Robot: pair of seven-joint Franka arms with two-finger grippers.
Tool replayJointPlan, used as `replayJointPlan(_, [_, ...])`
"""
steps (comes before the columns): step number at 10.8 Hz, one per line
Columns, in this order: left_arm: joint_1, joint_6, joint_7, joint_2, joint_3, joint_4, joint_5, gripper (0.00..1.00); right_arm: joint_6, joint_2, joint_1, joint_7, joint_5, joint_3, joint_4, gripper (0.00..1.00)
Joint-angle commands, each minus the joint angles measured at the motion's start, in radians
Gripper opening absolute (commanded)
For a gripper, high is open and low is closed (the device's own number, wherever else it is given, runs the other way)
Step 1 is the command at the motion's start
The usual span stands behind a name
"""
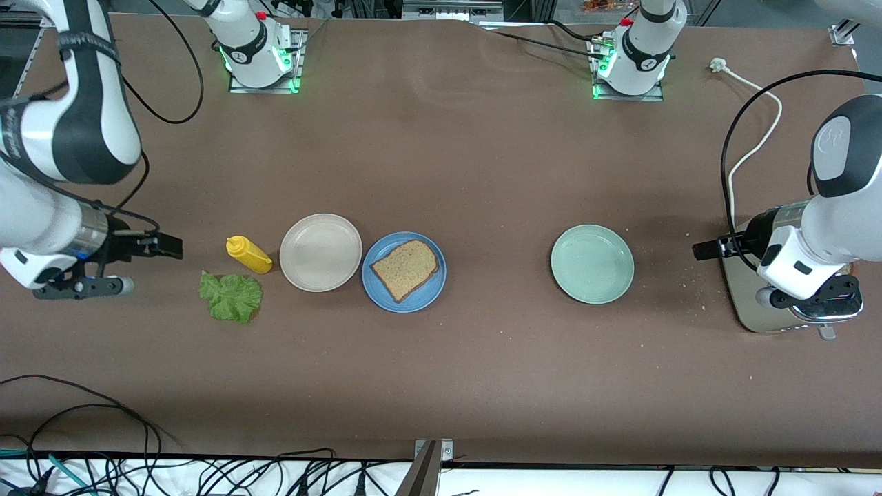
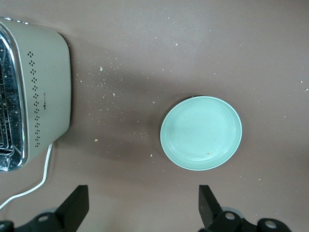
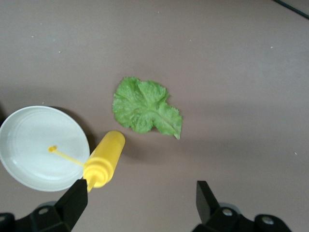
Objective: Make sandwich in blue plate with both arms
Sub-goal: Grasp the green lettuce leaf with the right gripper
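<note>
Blue plate (image 1: 381,293) holding bread slice (image 1: 405,269), cream plate (image 1: 320,252) touching it

Left arm: reaches from its base out to its own end of the table, wrist bent downward.
Left gripper (image 2: 142,205): held up in the air, fingers spread wide, empty.
Right arm: extends to its own end of the table.
Right gripper (image 3: 142,203): aloft, fingers wide apart, holding nothing.
</note>
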State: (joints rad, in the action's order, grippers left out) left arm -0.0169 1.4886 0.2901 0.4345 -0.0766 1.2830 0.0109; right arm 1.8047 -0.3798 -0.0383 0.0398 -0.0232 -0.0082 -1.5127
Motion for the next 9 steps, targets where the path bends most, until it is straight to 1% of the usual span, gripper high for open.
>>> replayJointPlan(1, [-0.026,-0.011,-0.039,-0.031,-0.012,0.025,-0.031,0.99,0.137,-0.071,0.000,0.011,0.009,0.001,-0.018,1.00])
replayJointPlan(3, [-0.026,-0.016,-0.039,-0.037,-0.012,0.035,-0.031,0.98,0.290,-0.126,0.005,0.034,0.002,-0.002,-0.081,1.00])
replayJointPlan(4, [-0.028,-0.014,-0.042,-0.039,-0.012,0.044,-0.032,0.95,0.414,-0.148,0.008,0.064,0.008,-0.004,-0.139,1.00])
replayJointPlan(5, [-0.038,-0.014,-0.083,-0.051,-0.014,0.050,-0.032,0.95,0.508,-0.154,0.009,0.069,0.014,-0.006,-0.199,1.00])
replayJointPlan(7, [-0.063,-0.008,-0.121,-0.077,-0.015,0.084,-0.031,0.95,0.628,-0.188,0.009,0.071,0.016,-0.004,-0.260,1.00])
replayJointPlan(9, [-0.069,0.014,-0.147,-0.114,-0.015,0.137,-0.031,0.95,0.720,-0.243,0.009,0.072,0.016,-0.004,-0.279,1.00])
